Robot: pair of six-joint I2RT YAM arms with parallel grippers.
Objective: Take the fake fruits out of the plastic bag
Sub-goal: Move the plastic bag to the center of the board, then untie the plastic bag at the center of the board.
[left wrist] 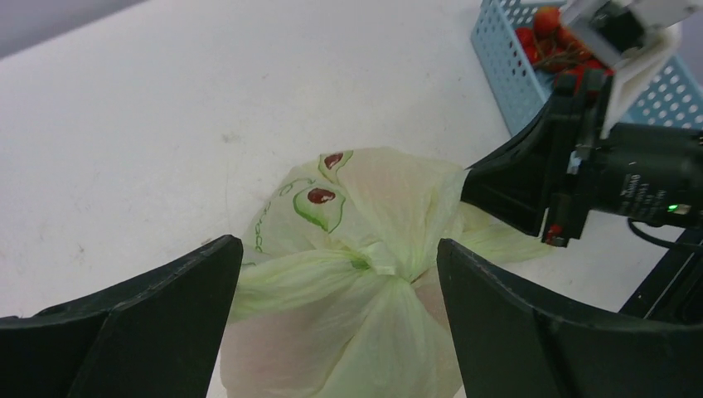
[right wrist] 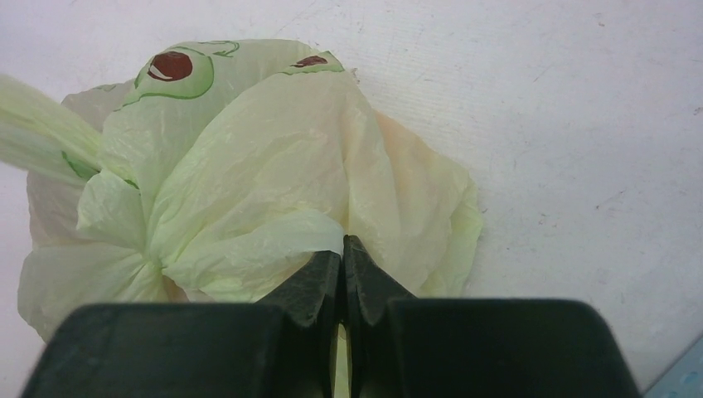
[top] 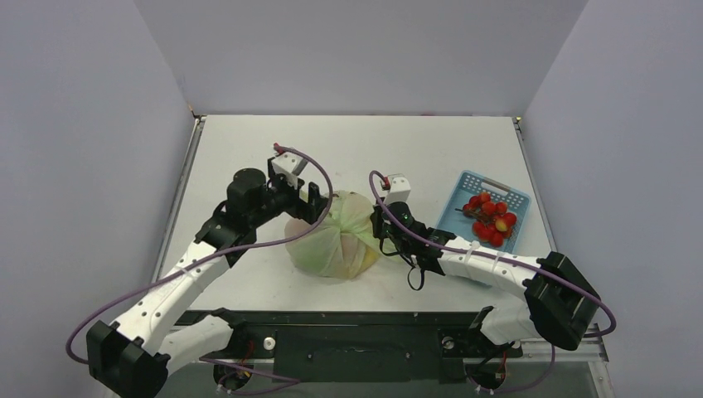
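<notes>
Plastic bag [top: 336, 240] sits about mid-table [top: 249, 149], slightly toward the near edge, a rounded lump with its neck gathered into a knot [left wrist: 390, 269] on top. The fake fruits inside are hidden, showing only as a peach tint through the film. The red fruits [top: 491, 217] in view lie in the blue basket [top: 518, 199] by the right edge, well apart from the bag.

Key relation: the bag lies right under and ahead of the left gripper [left wrist: 340, 249]. The knot falls inside the gap between its fingers, nearer the right-hand one. The claw is spread wide, neither finger touches the film, and it holds nothing.

The right gripper [right wrist: 342, 249] is at the bag's right flank, jaws pressed together. A sliver of green shows between them, so I judge it is pinching a fold of the bag, though I cannot tell how much.

Both claws are at the bag, left over the top and right at the side. I'd guess the next move is the left claw closing on the knot or neck.

Poses: the left arm reaches in from the near left corner, elbow bent, wrist tipped down over the bag. The right arm lies low, forearm stretched leftward from the near right corner.
</notes>
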